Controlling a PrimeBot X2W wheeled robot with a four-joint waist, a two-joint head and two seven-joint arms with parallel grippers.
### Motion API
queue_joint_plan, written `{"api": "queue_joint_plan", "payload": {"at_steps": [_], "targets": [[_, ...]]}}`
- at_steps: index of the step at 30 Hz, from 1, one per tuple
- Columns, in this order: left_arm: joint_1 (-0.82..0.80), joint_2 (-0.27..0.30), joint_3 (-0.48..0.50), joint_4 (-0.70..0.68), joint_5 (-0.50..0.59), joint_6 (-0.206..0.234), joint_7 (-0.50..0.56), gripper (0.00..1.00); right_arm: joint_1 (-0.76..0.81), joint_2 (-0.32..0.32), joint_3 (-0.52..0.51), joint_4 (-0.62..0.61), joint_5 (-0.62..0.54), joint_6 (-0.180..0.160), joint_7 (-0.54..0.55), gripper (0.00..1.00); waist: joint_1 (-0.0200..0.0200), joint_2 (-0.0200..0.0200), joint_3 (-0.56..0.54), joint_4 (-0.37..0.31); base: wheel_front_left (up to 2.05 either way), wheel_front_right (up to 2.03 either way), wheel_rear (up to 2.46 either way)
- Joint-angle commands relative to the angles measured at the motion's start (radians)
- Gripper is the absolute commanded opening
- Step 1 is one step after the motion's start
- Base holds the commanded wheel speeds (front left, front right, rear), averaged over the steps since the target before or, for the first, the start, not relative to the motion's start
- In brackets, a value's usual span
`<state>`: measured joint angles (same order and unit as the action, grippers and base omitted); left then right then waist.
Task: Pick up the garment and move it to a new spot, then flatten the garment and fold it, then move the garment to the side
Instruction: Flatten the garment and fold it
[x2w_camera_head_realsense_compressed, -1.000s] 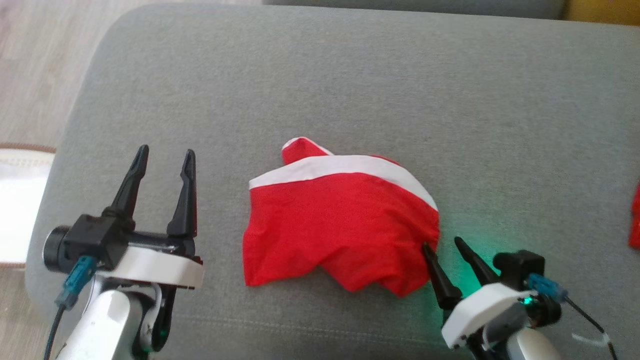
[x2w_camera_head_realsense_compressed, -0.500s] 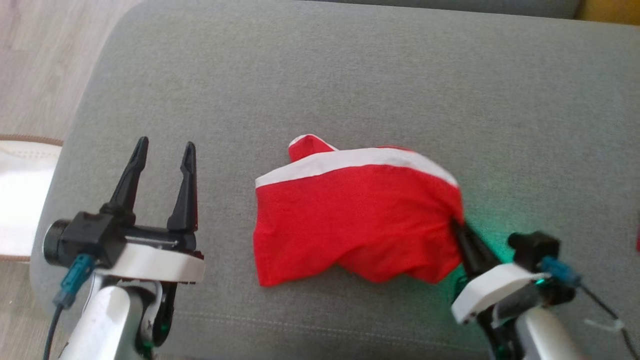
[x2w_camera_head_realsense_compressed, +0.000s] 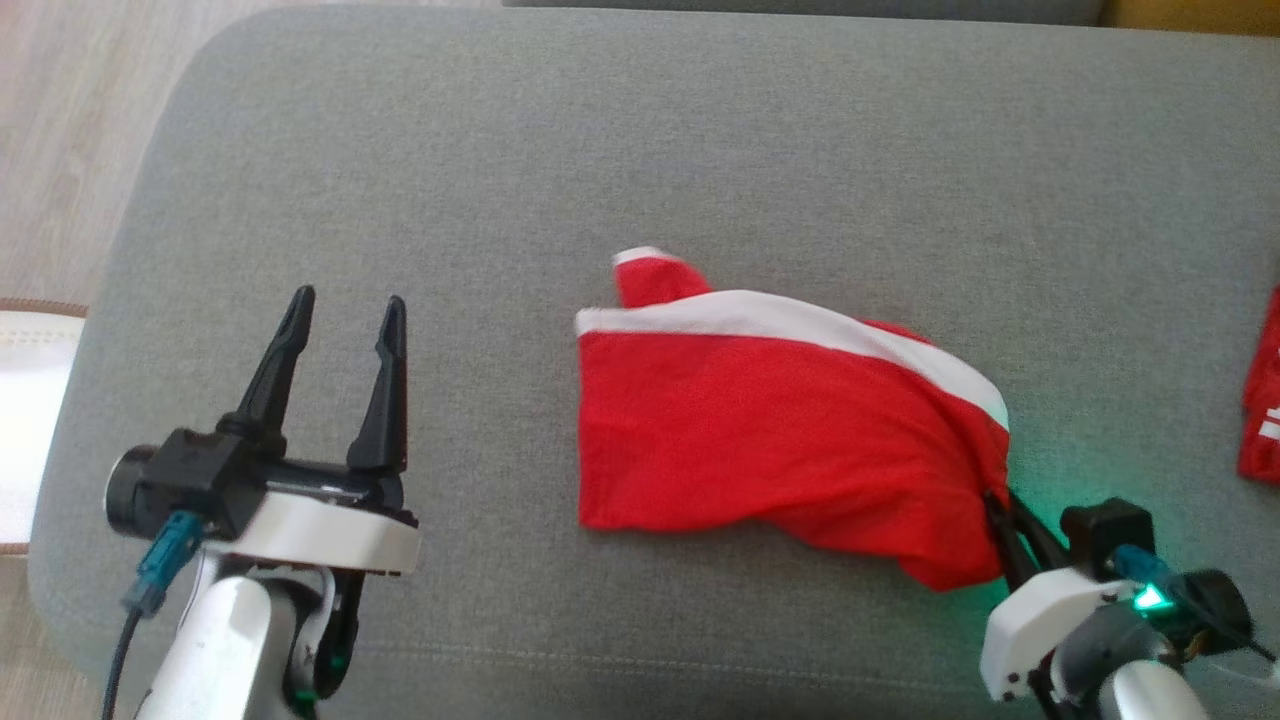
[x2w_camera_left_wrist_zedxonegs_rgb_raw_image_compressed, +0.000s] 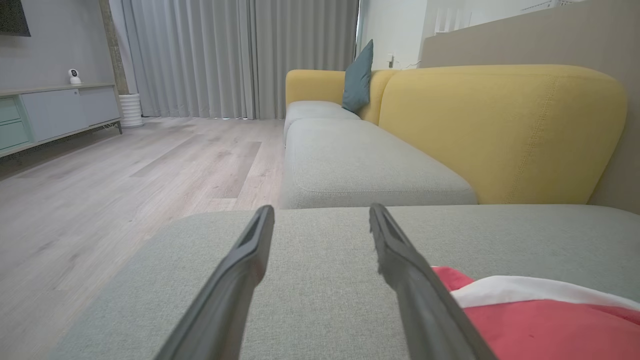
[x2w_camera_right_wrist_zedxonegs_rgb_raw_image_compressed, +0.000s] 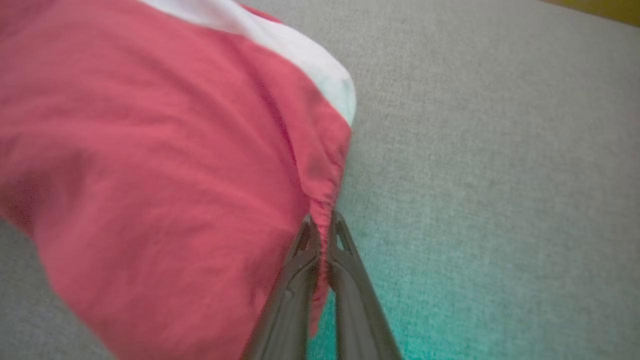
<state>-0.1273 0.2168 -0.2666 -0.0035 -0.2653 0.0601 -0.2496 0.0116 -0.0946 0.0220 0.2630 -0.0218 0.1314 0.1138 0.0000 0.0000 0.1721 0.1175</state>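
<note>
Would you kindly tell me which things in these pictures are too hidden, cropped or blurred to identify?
Head view: red cloth at the right edge, cut off by the frame; its kind is unclear.
Head view: white object at the left edge, cropped and glare-washed.
Right wrist view: garment blurred; the cloth depth inside the right gripper is hidden by its shut jaws.

A red item (x2w_camera_head_realsense_compressed: 1262, 400), perhaps cloth, is cropped.
</note>
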Motion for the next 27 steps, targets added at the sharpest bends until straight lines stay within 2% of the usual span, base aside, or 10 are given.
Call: {"api": "queue_joint_plan", "payload": {"at_steps": [1,2,3,4,5,10,16,27], "targets": [[-0.032,0.012,0.049,-0.028,0.011,-0.006,-0.012,1.00,-0.022,0.003,0.017,-0.029,-0.005,-0.001,-0.005,0.00,0.0000,0.0000,0.001,-0.002,0.00,0.00,0.00],[-0.031,0.010,0.052,-0.026,0.012,-0.008,-0.012,1.00,-0.022,0.010,0.017,-0.021,-0.010,-0.001,-0.001,0.09,0.0000,0.0000,0.001,-0.005,0.00,0.00,0.00],[-0.030,0.009,0.054,-0.024,0.013,-0.010,-0.012,1.00,-0.020,0.018,0.016,-0.013,-0.013,-0.001,0.006,0.38,0.0000,0.0000,0.001,-0.008,0.00,0.00,0.00],[-0.029,0.008,0.055,-0.021,0.014,-0.012,-0.012,1.00,-0.019,0.024,0.017,-0.009,-0.012,-0.001,0.006,0.75,0.0000,0.0000,0.001,-0.010,0.00,0.00,0.00],[-0.027,0.006,0.055,-0.019,0.016,-0.013,-0.012,1.00,-0.018,0.029,0.013,-0.006,-0.007,-0.001,0.001,1.00,0.0000,0.0000,0.000,-0.011,0.00,0.00,0.00],[-0.017,0.002,0.061,-0.012,0.021,-0.016,-0.012,1.00,-0.008,0.042,0.011,-0.047,0.041,-0.001,-0.096,1.00,0.0000,0.0000,-0.007,-0.021,0.00,0.00,0.00],[0.008,0.004,0.078,-0.003,0.022,-0.006,-0.012,1.00,0.006,0.044,0.028,-0.181,0.122,-0.001,-0.208,1.00,0.0000,0.0000,-0.020,-0.041,0.00,0.00,0.00],[0.032,0.017,0.091,0.020,0.017,0.017,0.004,1.00,0.009,0.044,0.007,-0.364,0.159,-0.001,-0.226,1.00,0.0000,0.0000,-0.035,-0.067,0.00,0.00,0.00]]}}
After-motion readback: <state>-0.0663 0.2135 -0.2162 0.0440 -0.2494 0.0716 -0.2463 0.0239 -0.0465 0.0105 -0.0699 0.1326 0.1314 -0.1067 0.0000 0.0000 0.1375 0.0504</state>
